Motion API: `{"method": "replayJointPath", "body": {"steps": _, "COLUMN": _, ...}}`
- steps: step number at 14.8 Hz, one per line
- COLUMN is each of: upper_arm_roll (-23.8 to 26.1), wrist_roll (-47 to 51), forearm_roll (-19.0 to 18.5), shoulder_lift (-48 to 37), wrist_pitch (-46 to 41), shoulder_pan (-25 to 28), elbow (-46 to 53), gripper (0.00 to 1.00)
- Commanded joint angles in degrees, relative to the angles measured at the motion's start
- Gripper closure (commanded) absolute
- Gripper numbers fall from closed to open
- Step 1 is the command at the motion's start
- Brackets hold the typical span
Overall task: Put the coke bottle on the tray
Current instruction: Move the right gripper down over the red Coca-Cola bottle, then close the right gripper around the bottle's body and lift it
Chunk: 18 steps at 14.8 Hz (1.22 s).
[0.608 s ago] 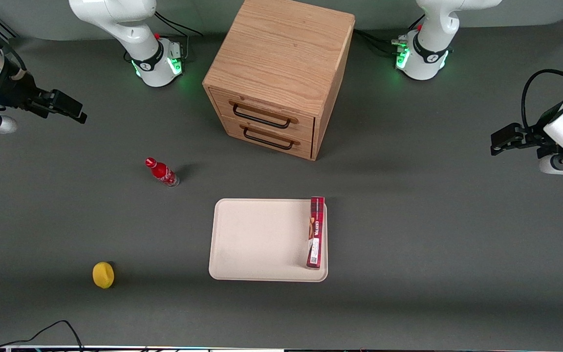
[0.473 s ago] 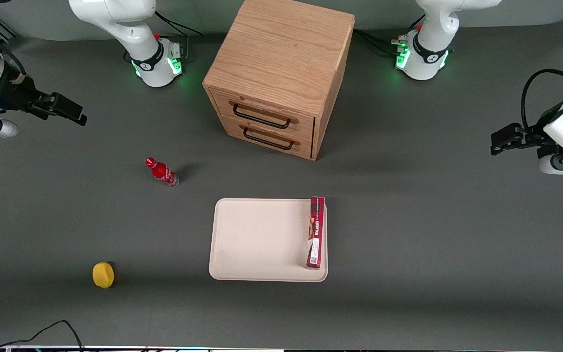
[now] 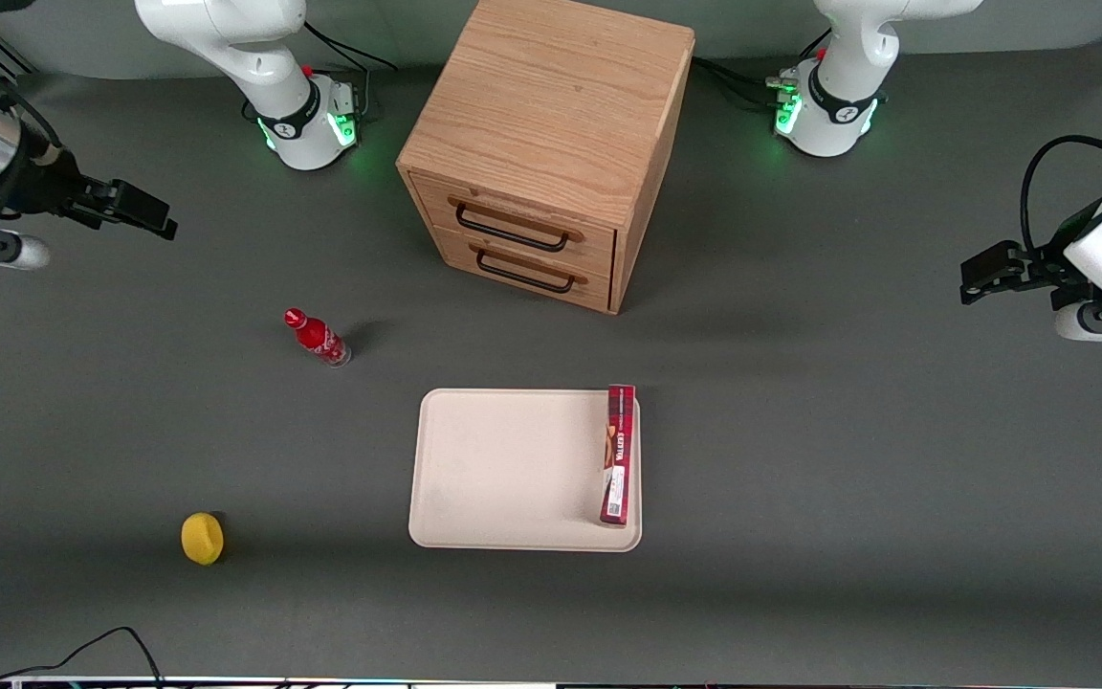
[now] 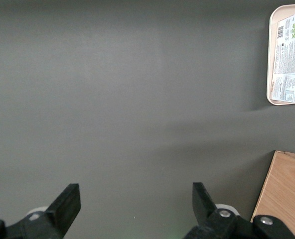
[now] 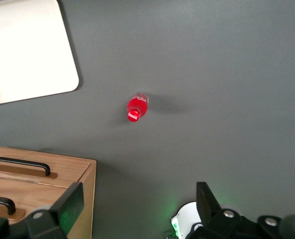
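The coke bottle (image 3: pixel 318 337), small and red with a red cap, stands upright on the grey table, farther from the front camera than the tray and toward the working arm's end. It also shows in the right wrist view (image 5: pixel 137 107), seen from above. The cream-beige tray (image 3: pixel 503 469) lies near the table's middle; one of its corners shows in the right wrist view (image 5: pixel 28 55). My right gripper (image 3: pixel 144 215) hangs high above the table at the working arm's end, well apart from the bottle, open and empty, with fingers (image 5: pixel 70 201) spread wide.
A long red box (image 3: pixel 618 455) lies on the tray along its edge toward the parked arm. A wooden two-drawer cabinet (image 3: pixel 551 144) stands farther from the camera than the tray. A yellow lemon-like object (image 3: pixel 202 538) lies nearer the camera than the bottle.
My right gripper has hardly moved. The bottle, tray and box have not moved.
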Motion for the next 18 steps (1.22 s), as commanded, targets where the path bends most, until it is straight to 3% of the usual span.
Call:
{"method": "replayJointPath", "body": {"steps": 1, "upper_arm_roll": 2.53, "wrist_roll": 1.88, "forearm_roll": 1.34, "shoulder_lift": -1.35, "wrist_pitch": 10.26, "shoulder_pan": 0.10, "elbow": -11.32, "gripper": 0.00}}
{"method": "replayJointPath", "body": {"steps": 5, "upper_arm_roll": 7.46, "wrist_roll": 8.73, "forearm_roll": -0.06, "shoulder_lift": -0.21, "wrist_pitch": 33.89, "shoulder_pan": 0.27, "elbow": -28.55, "gripper": 0.00}}
{"method": "replayJointPath", "body": {"steps": 7, "upper_arm_roll": 8.17, "wrist_roll": 11.10, "forearm_roll": -3.65, "shoulder_lift": 1.63, "wrist_pitch": 43.84, "shoulder_pan": 0.36, "elbow": -34.55, "gripper": 0.00}}
{"method": "replayJointPath", "body": {"steps": 10, "upper_arm_roll": 8.17, "wrist_roll": 11.99, "forearm_roll": -8.14, "shoulder_lift": 3.66, "wrist_pitch": 51.07, "shoulder_pan": 0.18, "elbow": -39.13, "gripper": 0.00}}
{"method": "replayJointPath", "body": {"steps": 12, "upper_arm_roll": 8.17, "wrist_roll": 11.99, "forearm_roll": -8.85, "shoulder_lift": 4.10, "wrist_pitch": 53.72, "shoulder_pan": 0.01, "elbow": -40.72, "gripper": 0.00}}
{"method": "replayJointPath", "body": {"steps": 14, "upper_arm_roll": 8.17, "wrist_roll": 11.91, "forearm_roll": -9.46, "shoulder_lift": 4.10, "wrist_pitch": 54.43, "shoulder_pan": 0.01, "elbow": -41.07, "gripper": 0.18}}
{"method": "replayJointPath", "body": {"steps": 15, "upper_arm_roll": 8.17, "wrist_roll": 11.91, "forearm_roll": -9.73, "shoulder_lift": 4.10, "wrist_pitch": 54.52, "shoulder_pan": 0.01, "elbow": -41.07, "gripper": 0.36}}
{"method": "replayJointPath", "body": {"steps": 17, "upper_arm_roll": 8.17, "wrist_roll": 11.91, "forearm_roll": -9.82, "shoulder_lift": 4.10, "wrist_pitch": 54.52, "shoulder_pan": 0.01, "elbow": -41.07, "gripper": 0.88}}
{"method": "replayJointPath", "body": {"steps": 18, "upper_arm_roll": 8.17, "wrist_roll": 11.91, "forearm_roll": -9.73, "shoulder_lift": 4.10, "wrist_pitch": 54.43, "shoulder_pan": 0.01, "elbow": -41.07, "gripper": 1.00}}
